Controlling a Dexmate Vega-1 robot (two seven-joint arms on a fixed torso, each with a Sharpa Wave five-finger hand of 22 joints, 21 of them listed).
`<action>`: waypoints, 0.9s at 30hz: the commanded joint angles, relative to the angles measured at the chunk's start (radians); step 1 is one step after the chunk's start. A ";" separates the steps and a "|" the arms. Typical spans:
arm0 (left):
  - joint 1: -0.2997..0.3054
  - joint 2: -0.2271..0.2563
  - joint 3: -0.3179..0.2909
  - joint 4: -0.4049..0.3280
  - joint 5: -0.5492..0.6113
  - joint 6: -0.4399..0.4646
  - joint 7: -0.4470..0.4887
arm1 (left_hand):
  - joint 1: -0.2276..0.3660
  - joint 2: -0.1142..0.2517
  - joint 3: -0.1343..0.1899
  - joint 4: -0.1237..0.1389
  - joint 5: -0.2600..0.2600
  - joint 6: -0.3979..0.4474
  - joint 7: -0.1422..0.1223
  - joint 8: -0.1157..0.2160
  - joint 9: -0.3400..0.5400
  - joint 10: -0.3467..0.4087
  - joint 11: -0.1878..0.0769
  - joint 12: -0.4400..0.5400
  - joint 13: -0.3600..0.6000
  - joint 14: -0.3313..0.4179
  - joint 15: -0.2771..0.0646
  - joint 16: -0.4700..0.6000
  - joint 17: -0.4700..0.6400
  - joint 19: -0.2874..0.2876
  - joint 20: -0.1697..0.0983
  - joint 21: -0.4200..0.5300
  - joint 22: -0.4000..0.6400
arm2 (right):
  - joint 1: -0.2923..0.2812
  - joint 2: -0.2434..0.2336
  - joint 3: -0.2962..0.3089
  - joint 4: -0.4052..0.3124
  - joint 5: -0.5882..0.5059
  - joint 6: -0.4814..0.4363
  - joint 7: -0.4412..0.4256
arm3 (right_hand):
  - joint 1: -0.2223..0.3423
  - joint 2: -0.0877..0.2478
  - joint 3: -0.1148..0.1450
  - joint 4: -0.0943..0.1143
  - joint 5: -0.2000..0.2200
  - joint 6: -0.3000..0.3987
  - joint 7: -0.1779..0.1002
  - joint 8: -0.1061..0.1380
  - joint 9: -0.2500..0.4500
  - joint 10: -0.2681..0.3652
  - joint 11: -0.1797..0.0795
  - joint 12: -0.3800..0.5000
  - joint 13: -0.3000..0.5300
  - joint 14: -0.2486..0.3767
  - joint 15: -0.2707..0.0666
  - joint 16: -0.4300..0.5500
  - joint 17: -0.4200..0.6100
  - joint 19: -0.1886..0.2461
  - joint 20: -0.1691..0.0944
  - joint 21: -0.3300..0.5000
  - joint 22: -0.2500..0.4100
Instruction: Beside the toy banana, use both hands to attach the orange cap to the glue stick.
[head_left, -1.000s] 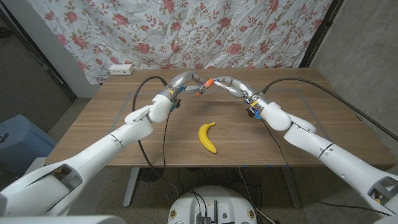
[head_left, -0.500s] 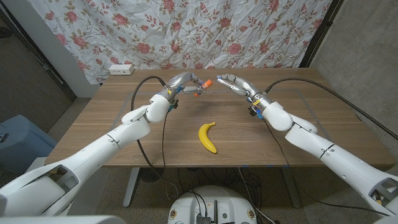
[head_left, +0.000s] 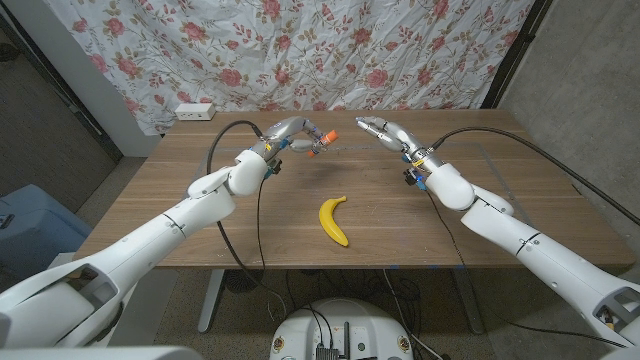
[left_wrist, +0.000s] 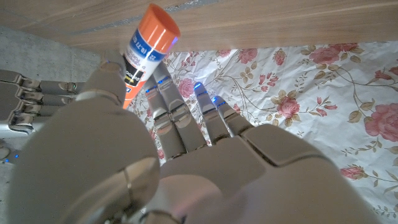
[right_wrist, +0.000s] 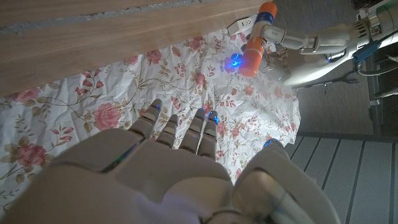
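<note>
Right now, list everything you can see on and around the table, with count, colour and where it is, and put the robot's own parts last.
glue stick: one, white body with orange cap on, held above the table's far middle.
toy banana: one, yellow, lying on the table near its middle.
table: one, brown wood, under both arms.
power strip: one, white, on the table's far left corner.
floral curtain: one, white with red roses, along the back wall.
cables: black, running along both arms.
left hand: one, silver, gripping the glue stick.
right hand: one, silver, fingers spread, holding nothing, apart from the glue stick.
</note>
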 joint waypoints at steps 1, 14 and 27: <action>0.003 0.032 -0.009 -0.011 0.007 -0.006 -0.033 | 0.027 0.039 0.009 0.012 0.005 0.076 -0.023 0.012 0.008 0.005 -0.009 0.001 0.003 0.007 -0.141 0.006 0.005 0.003 -0.031 0.005 0.002 | -0.005 0.031 0.024 0.066 0.116 0.059 0.017 | 0.009 0.003 0.009 -0.005 -0.002 -0.038 -0.003 -0.017 0.003 -0.007 0.010 -0.003 0.004 0.002 -0.001 -0.002 0.002 0.006 -0.010 0.003 0.004; -0.002 0.063 -0.022 0.009 0.006 -0.034 -0.062 | 0.025 0.040 0.007 0.013 0.006 0.073 -0.026 0.012 0.008 -0.003 -0.009 -0.001 0.003 0.003 -0.140 0.004 0.004 0.000 -0.028 0.005 0.002 | 0.006 0.019 0.036 0.081 0.195 0.019 0.072 | -0.032 -0.003 -0.004 0.011 -0.005 -0.087 0.016 -0.023 0.002 -0.043 0.041 -0.008 0.004 0.007 0.010 0.001 0.009 0.004 -0.008 -0.002 0.004; -0.036 0.093 -0.020 0.090 0.010 -0.124 -0.089 | 0.024 0.041 0.006 0.014 0.006 0.066 -0.028 0.010 0.008 -0.007 -0.009 -0.001 0.003 0.001 -0.139 0.004 0.004 -0.001 -0.028 0.005 0.003 | 0.018 0.037 0.060 0.118 0.303 0.005 0.098 | -0.069 -0.002 -0.016 0.031 -0.002 -0.114 0.025 -0.023 0.002 -0.065 0.053 -0.008 0.004 0.005 0.019 0.001 0.013 0.007 -0.010 -0.002 0.004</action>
